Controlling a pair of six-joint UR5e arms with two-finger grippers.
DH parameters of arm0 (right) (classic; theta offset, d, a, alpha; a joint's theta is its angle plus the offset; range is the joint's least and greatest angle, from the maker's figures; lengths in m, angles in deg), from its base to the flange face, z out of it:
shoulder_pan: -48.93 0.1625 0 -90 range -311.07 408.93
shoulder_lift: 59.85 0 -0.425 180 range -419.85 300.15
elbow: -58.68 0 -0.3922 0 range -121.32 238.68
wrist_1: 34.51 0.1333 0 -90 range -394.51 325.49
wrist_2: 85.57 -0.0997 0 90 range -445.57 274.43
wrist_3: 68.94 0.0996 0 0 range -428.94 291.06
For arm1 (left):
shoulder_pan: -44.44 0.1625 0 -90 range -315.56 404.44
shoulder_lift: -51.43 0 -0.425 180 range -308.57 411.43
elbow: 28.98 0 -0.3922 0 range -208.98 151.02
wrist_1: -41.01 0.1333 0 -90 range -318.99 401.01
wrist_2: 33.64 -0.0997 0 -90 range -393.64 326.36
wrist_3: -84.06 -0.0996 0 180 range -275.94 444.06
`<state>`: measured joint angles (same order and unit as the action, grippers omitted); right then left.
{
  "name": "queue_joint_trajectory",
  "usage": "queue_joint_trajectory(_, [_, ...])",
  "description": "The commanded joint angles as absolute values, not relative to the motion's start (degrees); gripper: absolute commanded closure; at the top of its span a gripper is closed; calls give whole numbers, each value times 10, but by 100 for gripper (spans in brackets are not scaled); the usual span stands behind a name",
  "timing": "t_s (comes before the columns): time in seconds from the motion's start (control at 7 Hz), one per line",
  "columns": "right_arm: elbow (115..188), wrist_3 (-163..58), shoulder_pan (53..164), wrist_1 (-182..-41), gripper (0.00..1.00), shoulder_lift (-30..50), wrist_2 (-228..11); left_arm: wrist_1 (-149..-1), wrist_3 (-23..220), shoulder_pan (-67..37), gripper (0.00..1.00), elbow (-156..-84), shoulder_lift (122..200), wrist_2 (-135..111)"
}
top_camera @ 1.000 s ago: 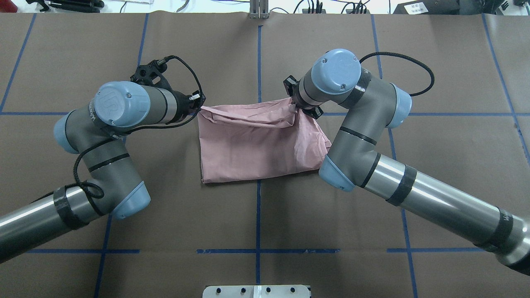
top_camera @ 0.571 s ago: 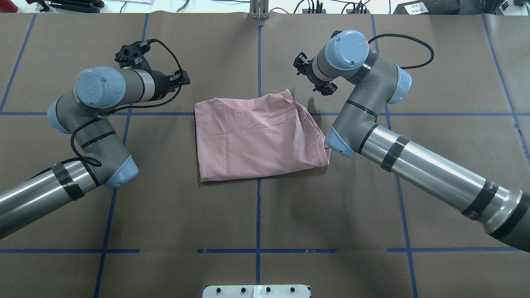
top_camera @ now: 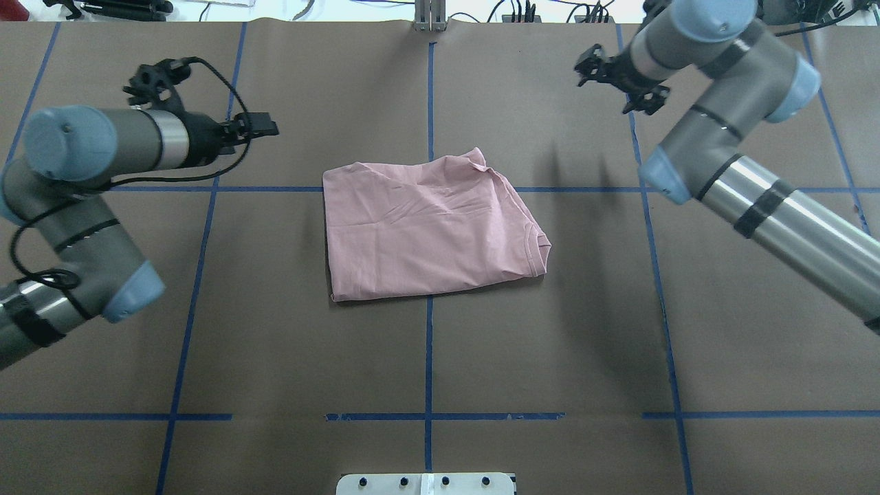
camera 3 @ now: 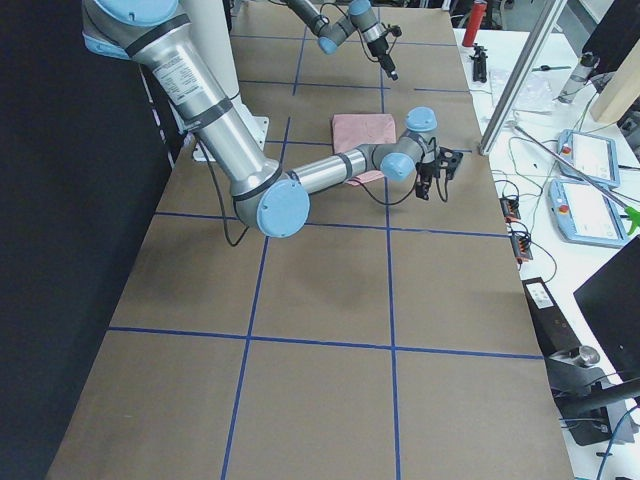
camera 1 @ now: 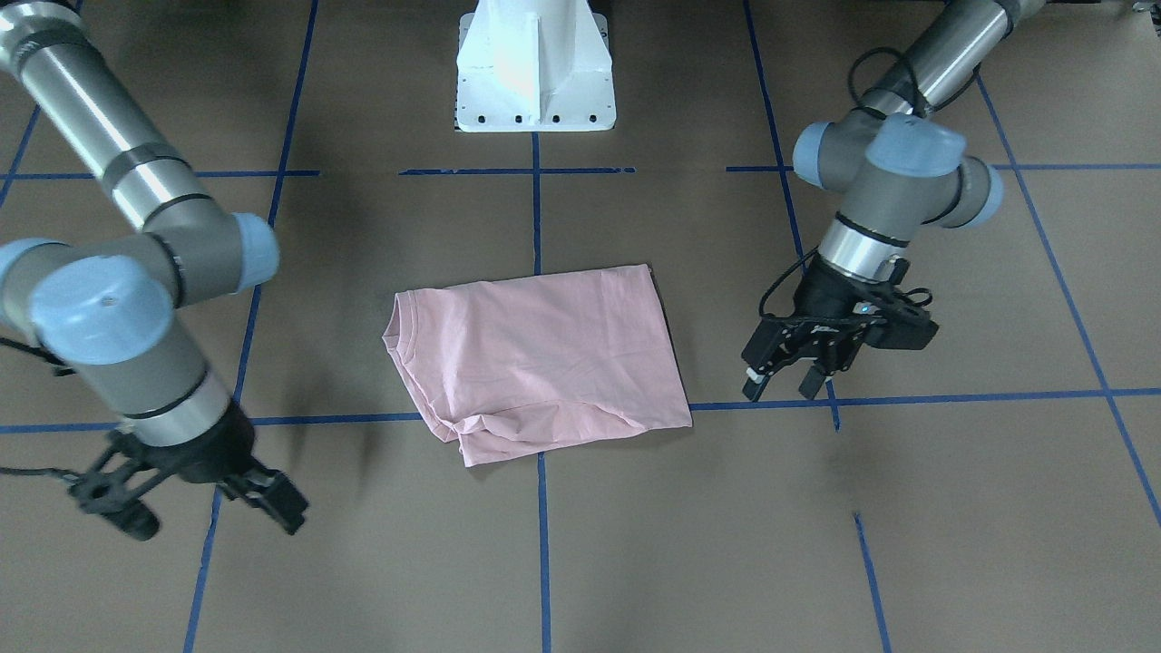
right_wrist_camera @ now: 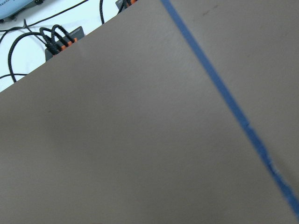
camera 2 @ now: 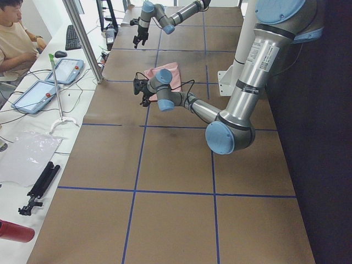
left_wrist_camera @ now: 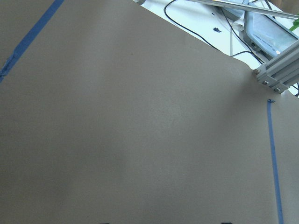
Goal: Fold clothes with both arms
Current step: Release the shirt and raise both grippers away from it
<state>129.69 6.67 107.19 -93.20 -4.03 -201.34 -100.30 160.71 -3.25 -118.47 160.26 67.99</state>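
Note:
The pale pink T-shirt (top_camera: 426,234) lies folded on the brown table, plain side up, its collar at the right in the overhead view; it also shows in the front view (camera 1: 544,354). My left gripper (top_camera: 268,127) is open and empty, left of the shirt's far corner and apart from it; in the front view (camera 1: 785,385) it hangs above the blue tape line. My right gripper (top_camera: 612,86) is open and empty, raised far to the right of the shirt, near the table's far edge; in the front view (camera 1: 209,517) its fingers stand wide apart. Both wrist views show bare table and cables beyond its edge.
The white pedestal base (camera 1: 535,82) stands at the near edge. Blue tape lines (top_camera: 429,344) cross the brown table cover. An aluminium post (top_camera: 430,14), cables and tablets (camera 2: 66,69) lie beyond the far edge, where an operator (camera 2: 14,44) sits.
Both grippers have let go of the shirt's far edge and moved outward and away, the right one up towards the far edge. The shirt has dropped flat and lies still.

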Motion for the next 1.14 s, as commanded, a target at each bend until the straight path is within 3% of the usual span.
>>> queue_joint_trajectory(0.0, [1308, -229, 1239, -937, 0, 52, -2131, -1000, 1347, -177, 0, -1221, 1498, 841])
queue_joint_trajectory(0.29, [1308, -460, 1371, -1012, 0, 78, -2201, -991, 1064, -356, 0, -1214, 1426, 950])
queue_joint_trajectory(0.57, [1321, -804, 1455, -1205, 0, 115, -2200, -867, 846, -433, 0, -1250, 1381, 985])
queue_joint_trajectory(0.71, [1385, -899, 1457, -1315, 0, 165, -2200, -732, 837, -446, 0, -1287, 1356, 1018])
queue_joint_trajectory(0.86, [1497, -914, 1430, -1408, 0, 231, -2200, -612, 836, -447, 0, -1361, 1322, 1019])
queue_joint_trajectory(1.0, [1567, -909, 1413, -1414, 0, 273, -2192, -529, 836, -447, 0, -1431, 1281, 1017])
